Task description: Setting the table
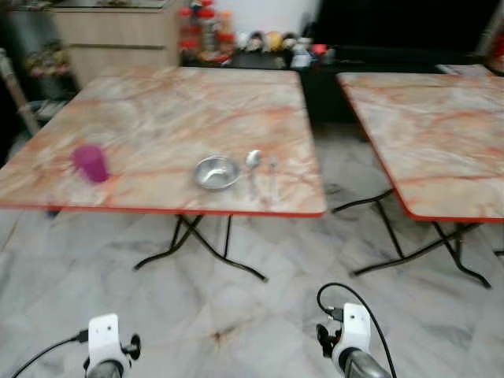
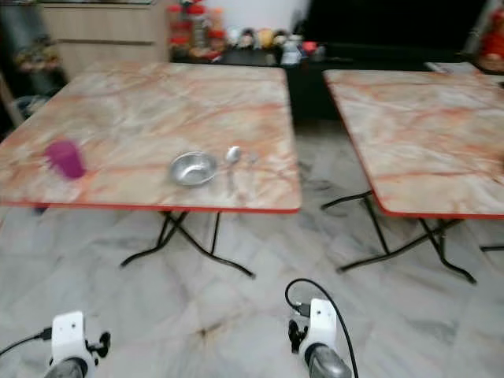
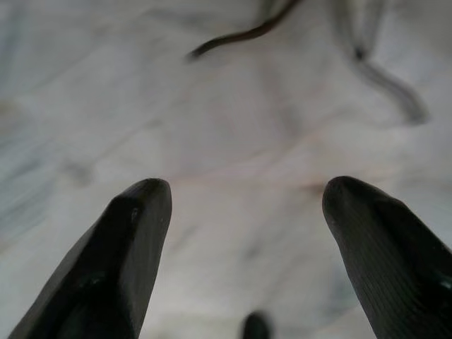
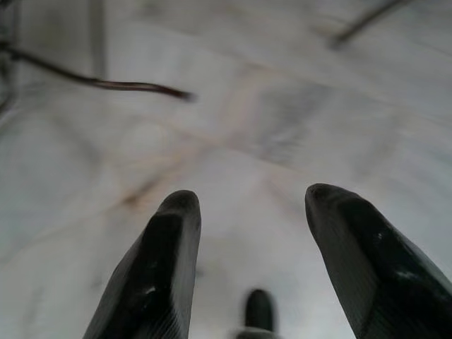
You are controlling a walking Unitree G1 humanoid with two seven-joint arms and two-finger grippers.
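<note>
On the near edge of the marble-patterned folding worktop (image 1: 157, 118) I saw a steel bowl (image 1: 216, 172), spoon (image 1: 253, 161), fork (image 1: 272, 169) and, left, a magenta plastic cup (image 1: 91, 163); both grippers, left (image 3: 240, 212) and right (image 4: 247, 219), hung low over the floor, jaws spread, empty. Whether setting was underway or done, I couldn't judge.

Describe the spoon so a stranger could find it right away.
Start at the left marble-patterned table with the red edge. Near its front edge sits a small metal bowl; the spoon lies just to the bowl's right, its round head pointing away from the robot. It is wider-headed than the thinner utensil beside it, which is too blurred to identify.
</note>
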